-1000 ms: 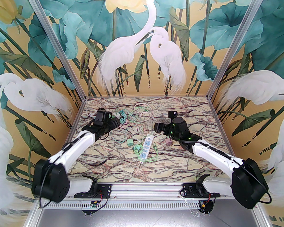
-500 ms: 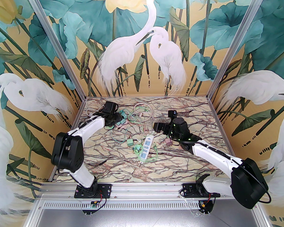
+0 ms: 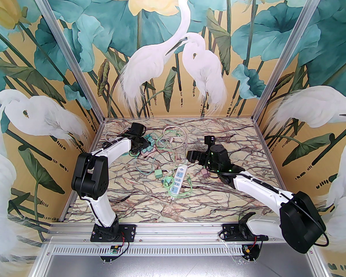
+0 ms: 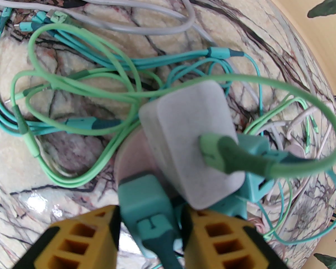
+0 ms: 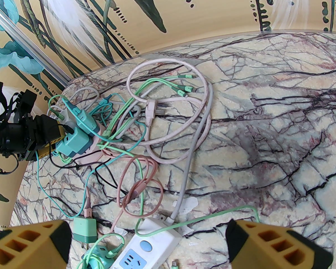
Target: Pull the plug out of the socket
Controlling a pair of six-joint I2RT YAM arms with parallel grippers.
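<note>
A teal plug [image 4: 145, 206] sits in a pale pink socket [image 4: 128, 161] at the table's far left. My left gripper [image 4: 149, 234] is shut on this plug, one yellow finger on each side. A white charger block [image 4: 190, 141] with a green cable and another teal plug [image 4: 252, 150] stand on the same socket. From above, my left gripper [image 3: 142, 146] is low over that cluster. My right gripper [image 3: 191, 156] hangs open over the table's middle, apart from the socket [image 5: 92, 153], holding nothing.
Tangled green, teal, pink and grey cables [image 3: 164, 143] spread between the arms. A white power strip [image 3: 179, 180], a loose green charger [image 3: 158, 173] and a pink plug [image 3: 205, 174] lie mid-table. The left wall and corner post stand close behind the left gripper.
The left arm raised its elbow and reached farther back, bringing its gripper down onto the socket cluster while its jaws narrowed onto the teal plug. The right arm barely moved.
</note>
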